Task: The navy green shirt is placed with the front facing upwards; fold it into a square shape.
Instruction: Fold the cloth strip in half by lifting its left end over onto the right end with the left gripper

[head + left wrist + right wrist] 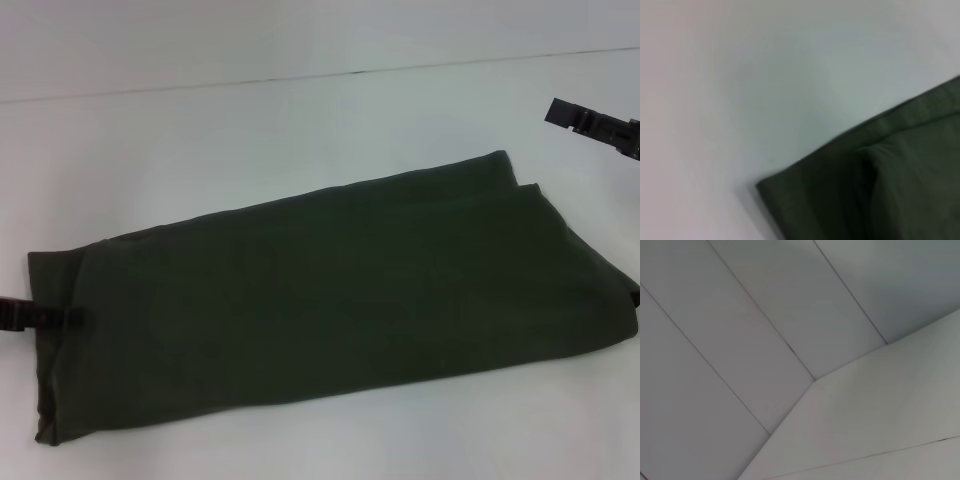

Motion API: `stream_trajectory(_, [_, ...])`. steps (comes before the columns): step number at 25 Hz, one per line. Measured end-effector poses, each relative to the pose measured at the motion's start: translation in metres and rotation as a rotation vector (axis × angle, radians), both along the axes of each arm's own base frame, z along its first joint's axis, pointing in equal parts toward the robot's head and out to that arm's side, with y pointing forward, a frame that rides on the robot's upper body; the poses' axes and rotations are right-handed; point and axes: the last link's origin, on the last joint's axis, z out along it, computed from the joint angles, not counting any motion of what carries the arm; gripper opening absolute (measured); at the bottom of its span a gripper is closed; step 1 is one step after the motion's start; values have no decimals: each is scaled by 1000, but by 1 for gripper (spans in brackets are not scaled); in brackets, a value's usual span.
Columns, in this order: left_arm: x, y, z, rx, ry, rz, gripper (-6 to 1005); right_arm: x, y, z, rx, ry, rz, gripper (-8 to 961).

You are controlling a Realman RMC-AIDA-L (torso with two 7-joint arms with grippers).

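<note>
Head view shows the navy green shirt (330,300) lying flat on the white surface (250,130), already folded lengthwise into a long band that runs slantwise from the near left up toward the far right. No lettering or collar shows; only plain dark cloth faces up, with a stitched hem band along its left end and a layered fold edge visible at its far right corner. The left hand (72,318) comes in from the left edge of the picture at the level of the cloth, its dark tip right at the left end of the shirt, touching or overlapping the hem; whether its fingers are apart or pinched on the fabric I cannot tell, since only a slim dark bar is visible there. The right hand (556,110) hangs at the far right, above and well apart from the shirt's right corner, over bare surface; its dark tip looks like one closed wedge, but I cannot tell for certain how the fingers stand. In the left wrist view a corner of the shirt (880,190) lies on the pale surface (765,75), with the hem band and a soft crease showing. The right wrist view shows only pale panels with thin seams, no cloth.
</note>
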Motion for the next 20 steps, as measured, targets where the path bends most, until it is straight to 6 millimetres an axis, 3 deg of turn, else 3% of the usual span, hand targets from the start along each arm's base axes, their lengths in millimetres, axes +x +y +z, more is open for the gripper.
stream_trajectory(20, [10, -1, -12, -65, -32, -13, 864, 1, 0, 1, 1, -3, 0, 909])
